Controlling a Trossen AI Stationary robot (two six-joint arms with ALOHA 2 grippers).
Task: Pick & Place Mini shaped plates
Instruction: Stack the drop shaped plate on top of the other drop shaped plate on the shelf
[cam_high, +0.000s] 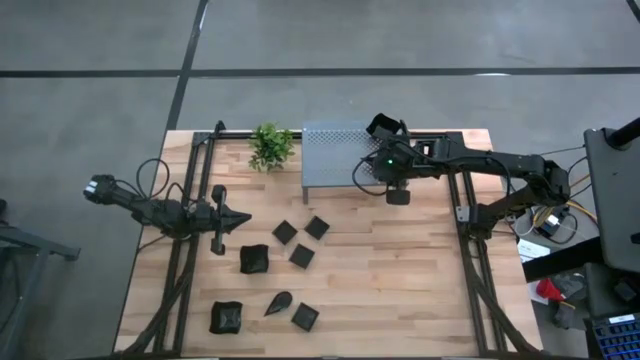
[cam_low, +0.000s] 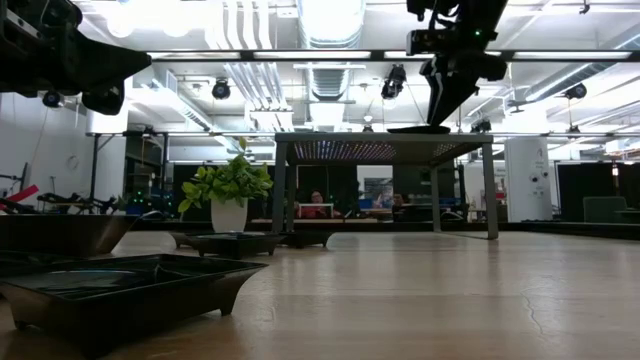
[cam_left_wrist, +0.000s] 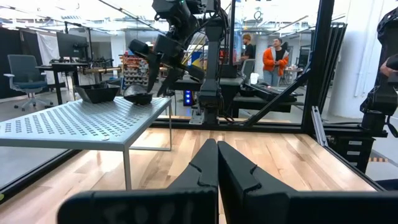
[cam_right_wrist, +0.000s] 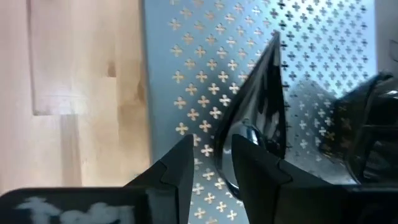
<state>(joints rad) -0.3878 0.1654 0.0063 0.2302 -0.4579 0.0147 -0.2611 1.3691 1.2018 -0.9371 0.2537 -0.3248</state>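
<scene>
Several small black plates lie flat on the wooden table, among them squares, a deeper one and a teardrop. Another teardrop plate rests flat on the grey perforated shelf, beside a deeper black dish. My right gripper hovers above the shelf, pointing down and narrowly open. Its fingers straddle the rim at the teardrop's round end, with a sliver of shelf showing between one finger and the rim. My left gripper is shut and waits over the table's left side.
A small green plant in a white pot stands at the far edge, left of the shelf. Black frame rails run along the left and right sides of the table. Bare wood lies between the plates and the right rail. People stand in the room behind.
</scene>
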